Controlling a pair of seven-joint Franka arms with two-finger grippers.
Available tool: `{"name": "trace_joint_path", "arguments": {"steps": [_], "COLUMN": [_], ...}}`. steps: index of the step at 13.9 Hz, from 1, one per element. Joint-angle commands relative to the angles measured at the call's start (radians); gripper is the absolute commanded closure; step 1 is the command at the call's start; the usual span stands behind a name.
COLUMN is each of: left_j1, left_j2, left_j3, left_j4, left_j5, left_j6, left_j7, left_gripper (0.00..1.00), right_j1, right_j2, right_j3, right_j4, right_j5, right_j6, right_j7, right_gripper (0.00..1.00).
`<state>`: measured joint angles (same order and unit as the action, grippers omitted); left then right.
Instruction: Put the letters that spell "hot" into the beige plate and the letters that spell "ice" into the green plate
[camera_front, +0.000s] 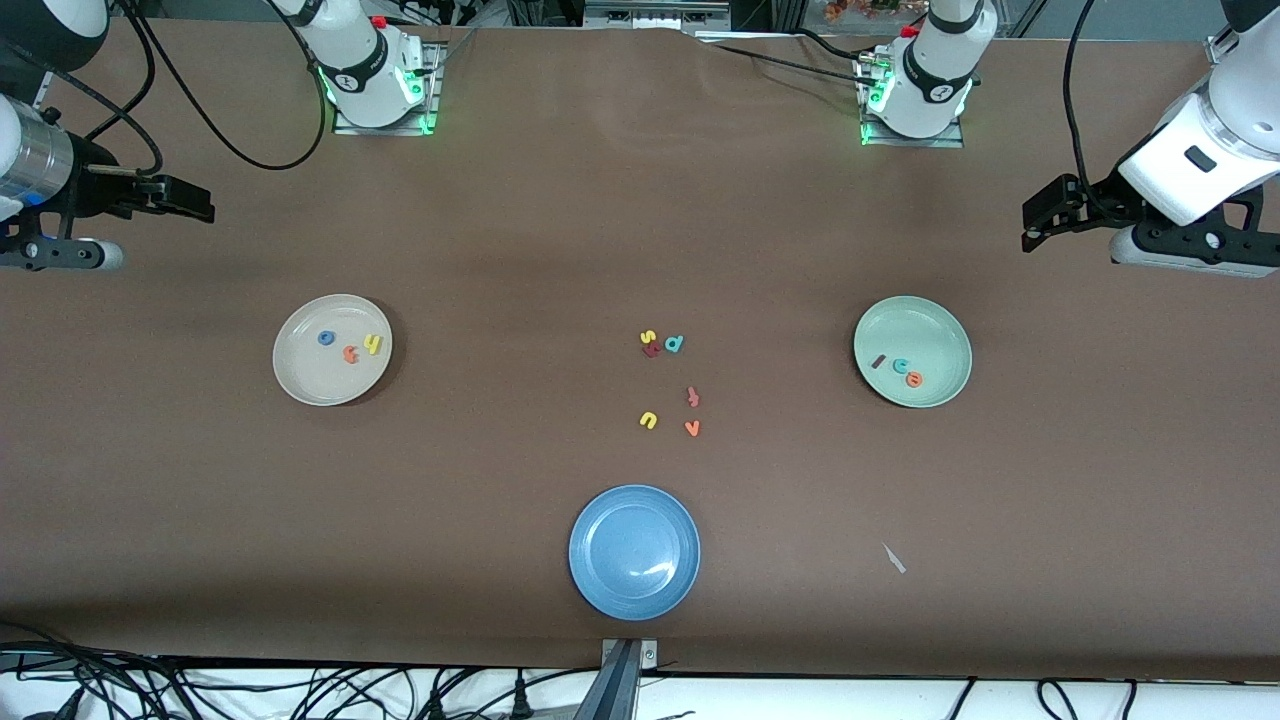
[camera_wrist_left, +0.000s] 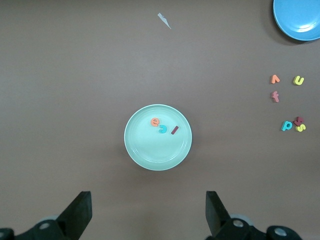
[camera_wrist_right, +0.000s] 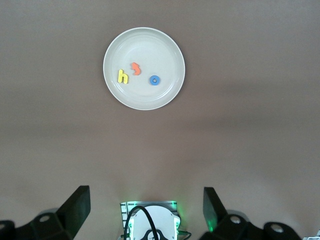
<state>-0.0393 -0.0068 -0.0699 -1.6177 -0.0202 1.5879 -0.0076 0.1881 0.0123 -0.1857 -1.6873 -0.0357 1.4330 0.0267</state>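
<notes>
— Looking at the plates, where do the letters sit?

— The beige plate (camera_front: 332, 349), toward the right arm's end of the table, holds the yellow h (camera_front: 374, 344), the blue o (camera_front: 326, 338) and the orange t (camera_front: 351, 354). The green plate (camera_front: 912, 351), toward the left arm's end, holds the dark red i (camera_front: 878, 362), the teal c (camera_front: 900, 366) and the orange e (camera_front: 914, 379). I judge the sorting done.

— And the grippers?

— The left gripper (camera_front: 1040, 215) hangs at its end of the table, fingers spread wide, nothing between them. The right gripper (camera_front: 190, 200) hangs at the other end, likewise wide open and empty. Both arms wait.

— What is left on the table?

— A loose cluster in the middle: a yellow s (camera_front: 648, 337), a reddish letter (camera_front: 652, 350), a teal d (camera_front: 675, 344), a pink f (camera_front: 692, 397), a yellow u (camera_front: 648, 420), an orange v (camera_front: 692, 428). The blue plate (camera_front: 634, 552) lies nearer the front camera, empty.

— If a letter needed moving again?

— They look like light, soft foam, likely to give under the pads and slide on glazed plate. I would pinch across a straight stroke, such as the h's stem, fingertips low, and close gently.
</notes>
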Motion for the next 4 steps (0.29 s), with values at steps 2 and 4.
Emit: {"name": "trace_joint_path", "arguments": {"steps": [2,4], "left_j1": [-0.001,-0.001], "left_j2": [-0.005,-0.007], "left_j3": [0.004,0.004], "left_j4": [0.007,0.007], "left_j5": [0.016,0.014], "left_j6": [-0.017,-0.026], "left_j7": [0.003,0.001], "left_gripper": [0.00,0.00], "right_j1": [0.008,0.008], "right_j2": [0.012,0.011], "right_j3": [-0.012,-0.012], "right_j4": [0.026,0.024], "right_j5": [0.014,0.014], "right_j6": [-0.012,-0.011], "right_j7": [-0.037,-0.037], "right_gripper": [0.00,0.00]}}
